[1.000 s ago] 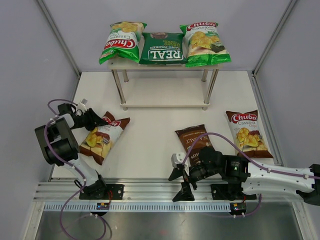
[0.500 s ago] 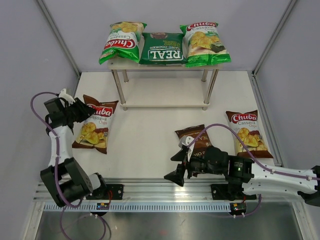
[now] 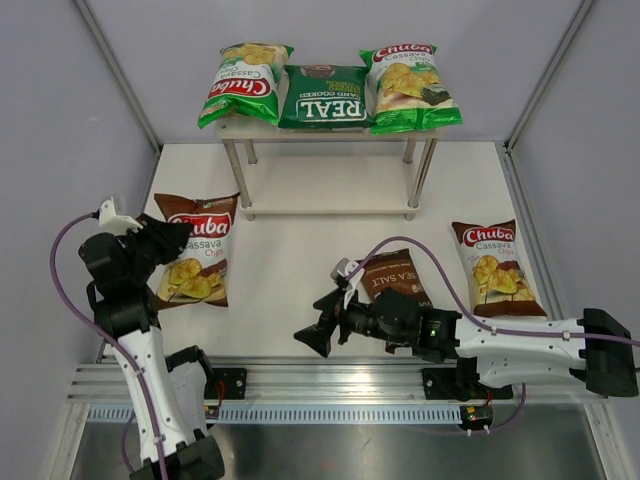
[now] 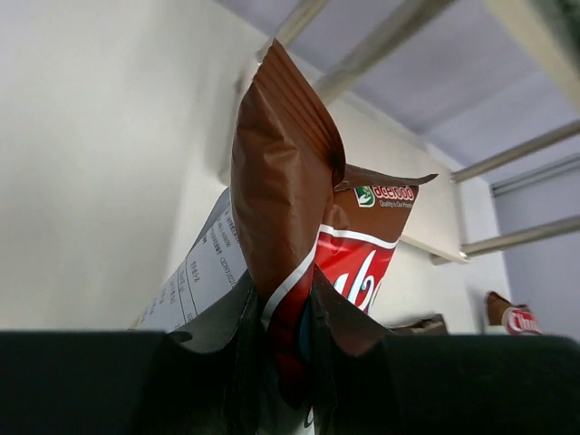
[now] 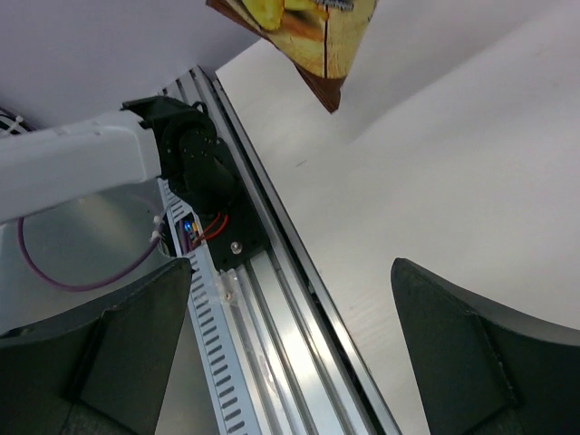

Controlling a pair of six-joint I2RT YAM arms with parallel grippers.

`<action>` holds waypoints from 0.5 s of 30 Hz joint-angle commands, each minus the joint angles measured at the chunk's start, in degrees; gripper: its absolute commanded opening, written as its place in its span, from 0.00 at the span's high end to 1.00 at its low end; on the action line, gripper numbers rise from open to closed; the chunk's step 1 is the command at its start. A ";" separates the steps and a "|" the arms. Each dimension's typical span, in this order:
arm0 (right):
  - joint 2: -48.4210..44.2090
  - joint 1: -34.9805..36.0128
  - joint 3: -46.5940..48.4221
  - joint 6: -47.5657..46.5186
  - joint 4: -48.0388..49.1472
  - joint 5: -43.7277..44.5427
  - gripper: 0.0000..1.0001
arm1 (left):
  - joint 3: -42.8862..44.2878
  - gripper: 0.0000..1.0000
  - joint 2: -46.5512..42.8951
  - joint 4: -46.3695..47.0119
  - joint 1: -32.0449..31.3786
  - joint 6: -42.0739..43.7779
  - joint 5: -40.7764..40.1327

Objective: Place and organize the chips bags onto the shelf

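The shelf (image 3: 330, 182) stands at the back with a light-green Chuba bag (image 3: 245, 82), the dark-green REAL bag (image 3: 323, 98) and a second light-green Chuba bag (image 3: 408, 88) side by side on its top board. My left gripper (image 3: 166, 240) is shut on the top left edge of a brown-and-white Chuba bag (image 3: 196, 262); the left wrist view shows the bag (image 4: 290, 190) pinched between the fingers (image 4: 362, 331). My right gripper (image 3: 312, 338) is open and empty, left of the dark-brown Kettle bag (image 3: 400, 278). A second brown-and-white Chuba bag (image 3: 495, 268) lies at the right.
The metal rail (image 3: 300, 385) with both arm bases runs along the near edge; the right wrist view looks down on it (image 5: 281, 299) and catches a corner of the held bag (image 5: 313, 41). Grey walls close the left, right and back sides. The shelf's lower board is bare.
My left arm has lifted the brown-and-white Chuba bag up from the table. My right gripper has moved left, off the Kettle bag, which my arm still partly covers.
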 commanded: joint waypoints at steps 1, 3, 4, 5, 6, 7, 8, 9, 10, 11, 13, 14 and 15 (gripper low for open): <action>2.25 0.30 5.47 -2.44 8.81 2.14 0.01 | -0.30 1.00 -5.90 1.73 -3.14 -8.68 8.21; 4.35 0.21 6.70 -3.15 9.60 2.76 0.00 | -1.45 1.00 -7.92 4.19 -4.63 -12.03 11.72; 5.06 0.21 7.49 -2.89 9.95 3.98 0.00 | -1.45 1.00 -9.41 4.29 -5.60 -14.22 12.61; 6.28 0.30 7.68 -2.80 10.91 4.60 0.01 | -1.54 1.00 -9.95 4.64 -7.17 -15.72 12.97; 6.90 0.22 7.94 -2.45 11.36 5.65 0.01 | -1.54 1.00 -10.30 5.25 -7.97 -16.96 13.75; 7.52 0.21 8.03 -1.05 11.80 7.14 0.00 | -1.37 1.00 -10.83 5.95 -8.76 -19.58 14.81; 8.48 0.21 7.77 -0.87 14.33 7.07 0.01 | -0.84 1.00 -11.09 6.31 -10.16 -21.09 15.17; 8.93 0.21 6.89 -0.69 16.09 6.81 0.01 | -0.84 1.00 -11.36 8.23 -10.87 -22.75 16.30; 9.28 0.21 6.36 0.09 17.76 5.85 0.01 | -0.84 1.00 -11.71 9.47 -11.49 -26.16 16.83; 9.98 0.21 5.84 0.19 20.83 5.23 0.00 | -0.49 1.00 -11.89 10.09 -12.19 -27.42 17.19; 10.60 0.30 4.61 0.97 22.78 4.09 0.00 | 0.92 1.00 -12.15 10.88 -14.04 -31.44 17.19; 11.12 0.22 4.51 1.07 23.31 3.82 0.01 | 1.27 1.00 -12.76 11.84 -15.09 -32.60 17.28; 11.30 0.30 4.34 1.24 23.75 3.30 0.01 | 2.40 1.00 -12.94 12.20 -15.62 -33.48 16.67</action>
